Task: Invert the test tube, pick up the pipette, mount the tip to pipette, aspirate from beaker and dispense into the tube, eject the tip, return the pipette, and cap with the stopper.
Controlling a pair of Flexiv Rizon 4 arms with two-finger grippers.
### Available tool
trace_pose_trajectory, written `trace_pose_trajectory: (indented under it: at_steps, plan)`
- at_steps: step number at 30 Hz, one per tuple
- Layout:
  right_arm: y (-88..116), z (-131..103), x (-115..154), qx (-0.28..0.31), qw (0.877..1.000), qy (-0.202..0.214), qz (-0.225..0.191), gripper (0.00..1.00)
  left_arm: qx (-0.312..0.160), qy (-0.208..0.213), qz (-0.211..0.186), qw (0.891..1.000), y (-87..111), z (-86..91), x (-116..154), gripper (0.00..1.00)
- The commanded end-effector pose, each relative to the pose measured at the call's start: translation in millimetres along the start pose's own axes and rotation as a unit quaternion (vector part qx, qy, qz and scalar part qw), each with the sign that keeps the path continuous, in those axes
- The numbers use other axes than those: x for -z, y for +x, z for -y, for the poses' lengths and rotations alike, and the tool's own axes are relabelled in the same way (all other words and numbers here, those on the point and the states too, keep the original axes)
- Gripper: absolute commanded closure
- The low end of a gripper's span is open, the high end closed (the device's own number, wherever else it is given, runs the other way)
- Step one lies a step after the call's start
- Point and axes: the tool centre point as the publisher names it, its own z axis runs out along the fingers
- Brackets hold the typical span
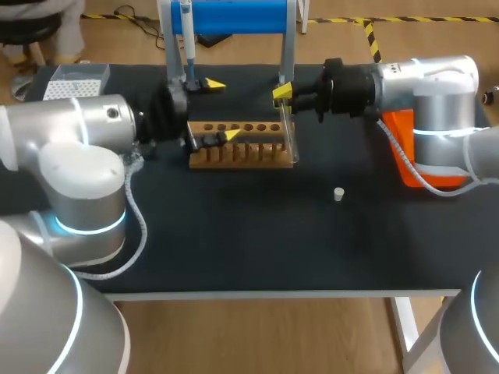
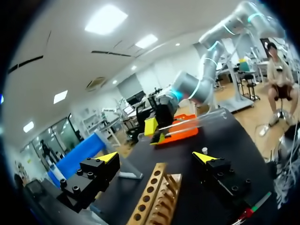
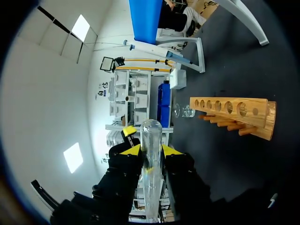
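Right wrist view: right end effector (image 3: 151, 151) clamped on test tube (image 3: 151, 133), tube pokes past fingertips | head view: tube by rack (image 1: 242, 153) right end | left end effector (image 1: 221, 111) fingers apart nr rack's left end

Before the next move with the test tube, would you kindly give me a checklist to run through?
1. Right gripper shut on the test tube: ok.
2. Which way the test tube's open end faces: cannot tell.
3. Wooden rack holes empty: ok.
4. Left gripper open, apart from the test tube: ok.
5. Stopper on the table, apart from the rack: ok.
6. Pipette hanging in its blue stand: ok.
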Motion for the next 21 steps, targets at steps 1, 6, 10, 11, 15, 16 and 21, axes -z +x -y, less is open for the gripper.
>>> trace_pose_trajectory:
  at_steps: [1,6,10,11,15,16,21]
  plan:
    - [1,0,0,0.0,1.0,0.0,0.002,1.0,-0.035,0.141,-0.013,0.989,-2.1,-6.3,5,0.0]
    - [1,0,0,0.0,1.0,0.0,0.002,1.0,-0.035,0.141,-0.013,0.989,-2.1,-6.3,5,0.0]
    - [1,0,0,0.0,1.0,0.0,0.002,1.0,-0.065,0.143,0.004,0.988,0.0,-3.4,5,0.0]
    - [1,0,0,0.0,1.0,0.0,0.002,1.0,-0.089,0.161,0.013,0.983,2.3,-1.4,4,0.0]
    - [1,0,0,0.0,1.0,0.0,0.002,1.0,-0.179,0.196,0.044,0.963,10.2,3.6,2,0.0]
    - [1,0,0,0.0,1.0,0.0,0.002,1.0,-0.2,0.204,0.046,0.957,12.4,5.3,2,0.0]
    - [1,0,0,0.0,1.0,0.0,0.002,1.0,-0.289,0.23,0.045,0.928,15.8,13.5,0,0.0]
